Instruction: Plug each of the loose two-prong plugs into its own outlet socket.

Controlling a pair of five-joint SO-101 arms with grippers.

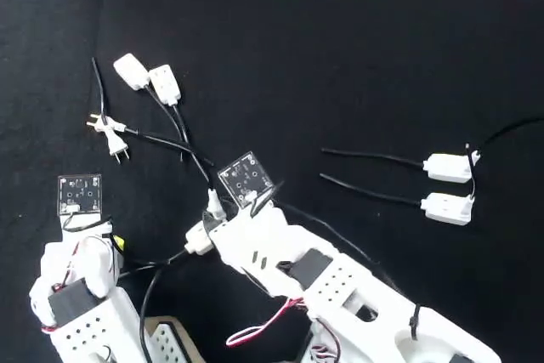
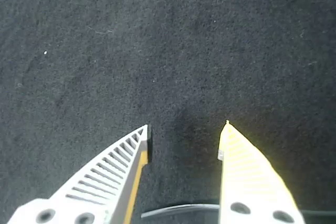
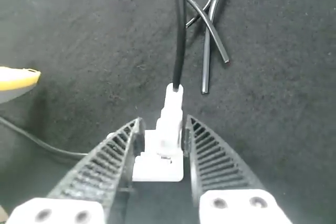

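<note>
Centrally, right tool (image 3: 163, 120), ribbed white fingers (image 3: 113, 156) part open around a stepped white plastic plug (image 3: 159, 156); its glossy black cord (image 3: 179, 35) crosses the matte black fabric surface (image 3: 273, 35). Left tool (image 2: 186, 125): tapered slotted fingers (image 2: 247, 171) apart, one yellow, above the surface.

Two loose plugs (image 1: 104, 126) lie near two white sockets (image 1: 163, 82).

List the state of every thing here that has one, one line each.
Left gripper: open, empty, above the black cloth.
Right gripper: part open around the white plug on a black cord.
That plug: in a white socket block.
Two loose white two-prong plugs: lying on the cloth, unplugged.
White socket blocks, far-left pair: nothing plugged in.
White socket blocks, right pair: upper one seems to have a plug in it.
</note>
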